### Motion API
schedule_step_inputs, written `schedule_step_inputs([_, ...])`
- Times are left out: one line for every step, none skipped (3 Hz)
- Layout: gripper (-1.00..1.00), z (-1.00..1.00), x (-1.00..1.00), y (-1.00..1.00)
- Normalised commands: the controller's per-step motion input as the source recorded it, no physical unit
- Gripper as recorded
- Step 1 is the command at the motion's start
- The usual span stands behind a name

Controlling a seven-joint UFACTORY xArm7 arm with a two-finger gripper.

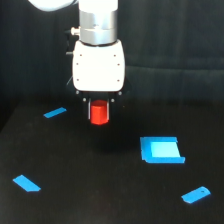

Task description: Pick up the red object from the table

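Grip is centred: the red object (99, 112) is pinched between the jaws of the gripper (99, 111), a dark finger visible on each side of it, so the block sits square under the white wrist housing (98, 64) rather than off to one edge. The block appears to be clear of the black surface (100, 190) — a soft dark patch below it reads as shadow, though actual clearance cannot be confirmed from this single view. A vertical approach is suggested by the upright arm, which suits a short stubby block held by its side faces. Four blue pieces are left lying flat and well apart from the grasp: a thin strip (55, 113) toward the exterior view's left, a larger rectangular piece (161, 150) toward the right, a small one (26, 183) at lower left, another (196, 195) at lower right. None are close enough to be disturbed. Judged status: pick essentially made — only a steady hold and further lift are called for. Slip risk seems low, given the matte faces.
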Motion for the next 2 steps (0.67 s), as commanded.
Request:
schedule_step_inputs([-1.0, 0.44, 0.05, 0.16])
schedule_step_inputs([-0.99, 0.49, 0.16, 0.06])
